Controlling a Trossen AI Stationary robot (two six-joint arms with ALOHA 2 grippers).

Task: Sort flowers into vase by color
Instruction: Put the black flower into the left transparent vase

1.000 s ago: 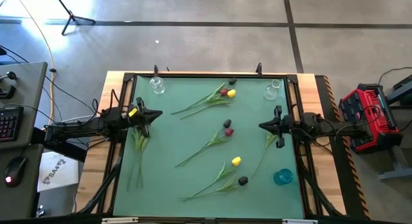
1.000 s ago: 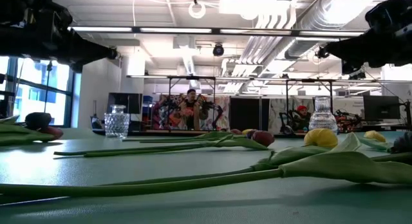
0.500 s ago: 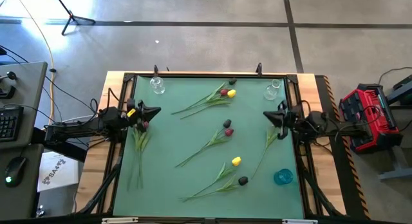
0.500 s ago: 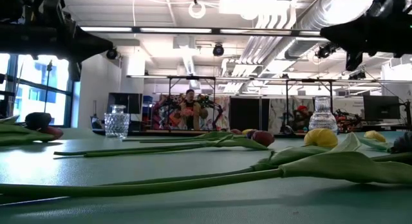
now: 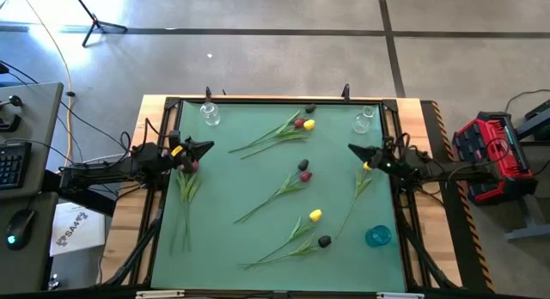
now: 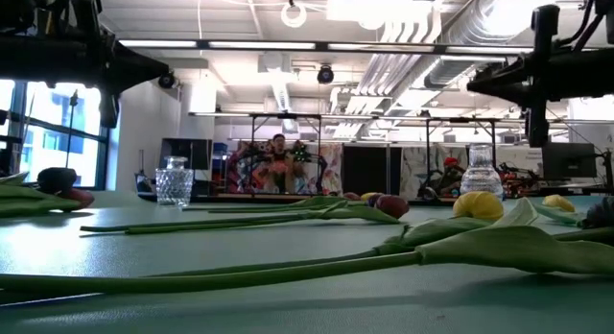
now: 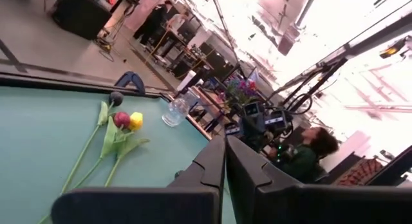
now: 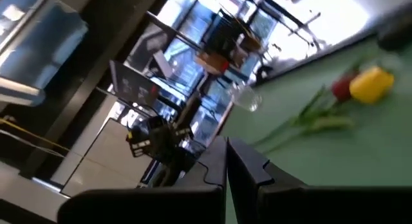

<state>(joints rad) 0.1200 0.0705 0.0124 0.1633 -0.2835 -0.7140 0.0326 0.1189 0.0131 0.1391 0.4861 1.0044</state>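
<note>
Long-stemmed tulips lie flat on the green mat in loose groups. A red, yellow and black group [image 5: 301, 123] is near the far edge. A black and red pair [image 5: 303, 170] is in the middle, and a yellow and a black one [image 5: 315, 216] lie nearer. More tulips [image 5: 185, 186] [image 5: 361, 183] lie under the left arm and under the right arm. Two clear glass vases [image 5: 209, 115] [image 5: 363, 119] stand at the far corners. My left gripper [image 5: 209, 146] [image 7: 225, 153] hovers shut above the mat's left side. My right gripper [image 5: 351, 148] [image 8: 225, 150] hovers shut above its right side.
A blue vase [image 5: 377, 236] stands near the mat's right near corner. A dark frame [image 5: 275, 100] rims the mat on the wooden table. The black and red pair lies between the two grippers. People and equipment show in the room beyond the far edge [image 6: 278, 161].
My right gripper has swung toward the far edge and turned about its wrist, staying shut and above the mat. My left gripper has rolled about its wrist and shifted slightly toward the far edge. No flower has moved.
</note>
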